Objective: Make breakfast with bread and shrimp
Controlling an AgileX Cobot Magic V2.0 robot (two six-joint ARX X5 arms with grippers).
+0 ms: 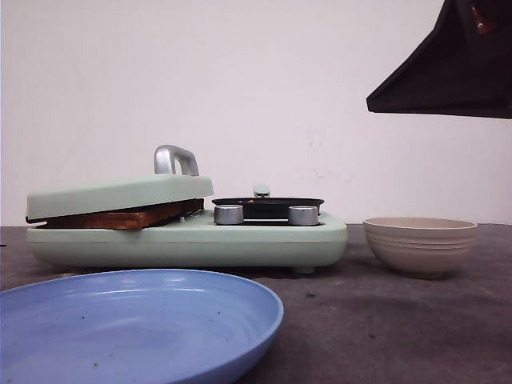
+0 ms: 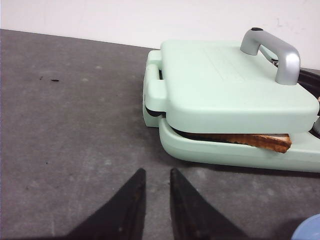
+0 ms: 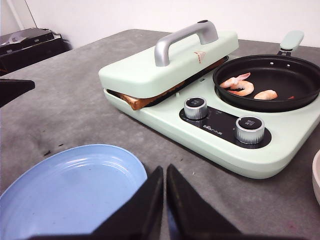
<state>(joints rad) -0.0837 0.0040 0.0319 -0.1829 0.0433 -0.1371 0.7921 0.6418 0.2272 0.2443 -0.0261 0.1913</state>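
The bread (image 3: 142,101) sits inside the pale green cooker (image 3: 210,142), on its left side, under the lid (image 3: 165,67) that rests on it. Only its toasted brown edge pokes out at the near side. The shrimp (image 3: 245,87) lie in the small black pan (image 3: 267,80) on the right side of the cooker. They are pink-orange, whitish and curled. A blue plate (image 1: 136,320) lies near the front, and a beige bowl (image 1: 420,244) stands to the right of the cooker. The left gripper (image 2: 155,187) hangs over the grey table (image 2: 75,125), its fingers nearly together and holding nothing. The right gripper (image 3: 164,182) is almost closed and empty too
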